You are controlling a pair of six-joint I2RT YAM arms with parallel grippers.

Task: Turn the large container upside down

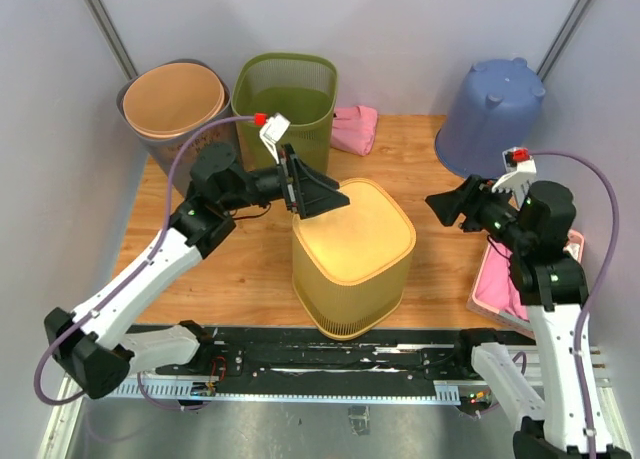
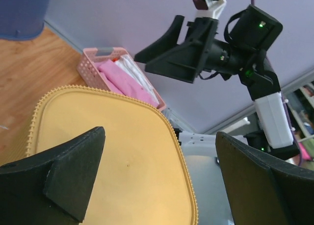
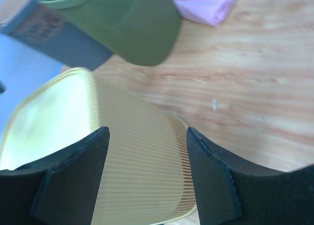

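Note:
The large yellow ribbed container [image 1: 355,259] stands in the middle of the table near the front edge, its closed flat base facing up and its wide rim down on the wood. My left gripper [image 1: 330,194] is open and empty, hovering just over the base's far left corner; in the left wrist view [image 2: 159,137] the base [image 2: 113,156] fills the space between the fingers. My right gripper [image 1: 445,204] is open and empty, in the air to the right of the container, apart from it. The right wrist view [image 3: 147,132] shows the ribbed side wall [image 3: 132,161].
An orange bin inside a grey one [image 1: 175,99] and an olive green basket [image 1: 285,94] stand at the back left. A pink cloth [image 1: 355,129] lies behind. An overturned blue bucket [image 1: 495,114] stands at the back right. A pink basket of clothes [image 1: 500,279] sits at the right front.

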